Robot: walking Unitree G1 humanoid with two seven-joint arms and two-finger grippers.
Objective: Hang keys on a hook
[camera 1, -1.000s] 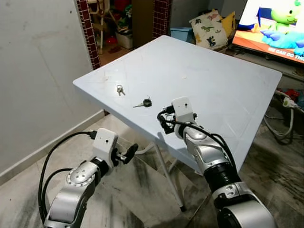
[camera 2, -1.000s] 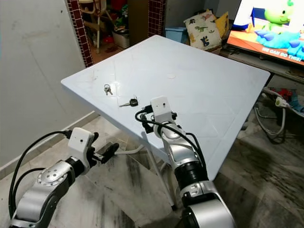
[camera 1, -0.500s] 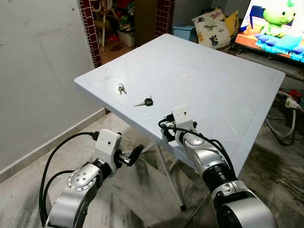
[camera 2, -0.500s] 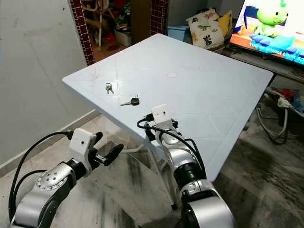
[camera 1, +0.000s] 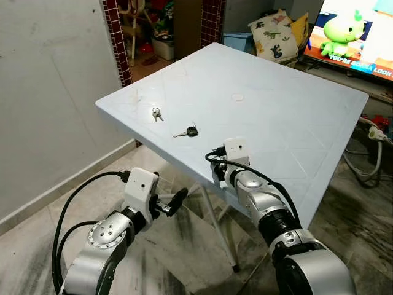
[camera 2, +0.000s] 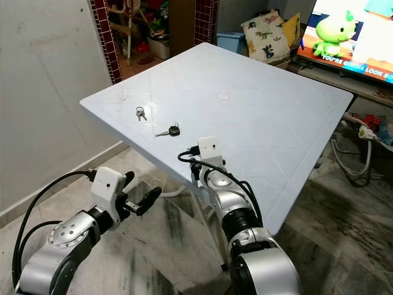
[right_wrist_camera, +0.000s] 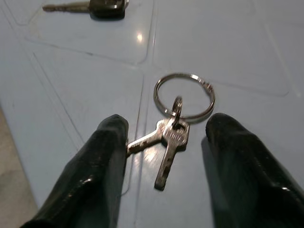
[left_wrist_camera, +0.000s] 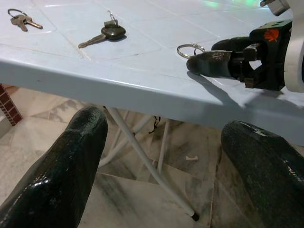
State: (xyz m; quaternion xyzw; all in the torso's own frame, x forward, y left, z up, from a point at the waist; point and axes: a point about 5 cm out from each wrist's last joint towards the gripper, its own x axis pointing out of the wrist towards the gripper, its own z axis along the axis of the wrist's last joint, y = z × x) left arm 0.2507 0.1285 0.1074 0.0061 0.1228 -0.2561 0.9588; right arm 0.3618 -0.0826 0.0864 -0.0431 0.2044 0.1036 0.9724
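A key ring with two small silver keys lies on the white table near its front edge. My right gripper is open and low over the table, one finger on each side of those keys, not gripping them. Farther along the table lie a black-headed key and a small pair of keys. My left gripper is open in front of the table's front edge, over the floor, with nothing between its fingers.
The table's folding legs stand just behind my left gripper. A grey wall runs along the left. A lit television, a cushion and floor cables sit at the back right.
My right gripper has settled lower over the key ring. The left gripper has shifted slightly right. The camera has moved a little.
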